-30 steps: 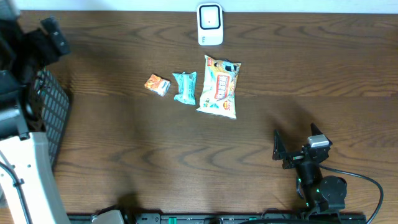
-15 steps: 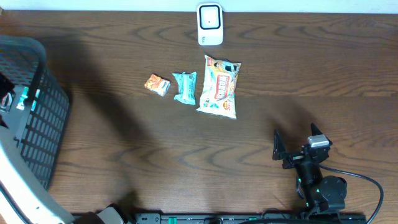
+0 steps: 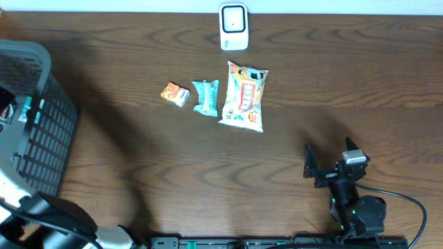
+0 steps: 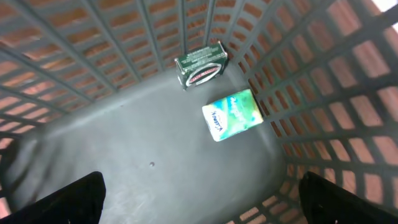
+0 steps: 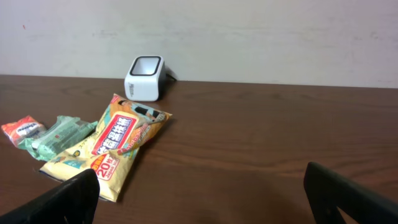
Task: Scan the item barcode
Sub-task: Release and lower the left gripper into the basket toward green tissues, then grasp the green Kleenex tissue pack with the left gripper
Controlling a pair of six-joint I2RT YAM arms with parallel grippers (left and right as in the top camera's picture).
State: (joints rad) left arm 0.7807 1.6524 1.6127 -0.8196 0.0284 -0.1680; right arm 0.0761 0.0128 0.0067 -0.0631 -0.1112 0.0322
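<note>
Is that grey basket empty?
No, the basket has two small packs lying on its floor, a dark green box and a light green packet.

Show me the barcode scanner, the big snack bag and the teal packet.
barcode scanner [image 3: 234, 26], overhead view, on its white top face.
big snack bag [image 3: 243, 95], overhead view, on its printed middle.
teal packet [image 3: 205, 96], overhead view, on its centre.
</note>
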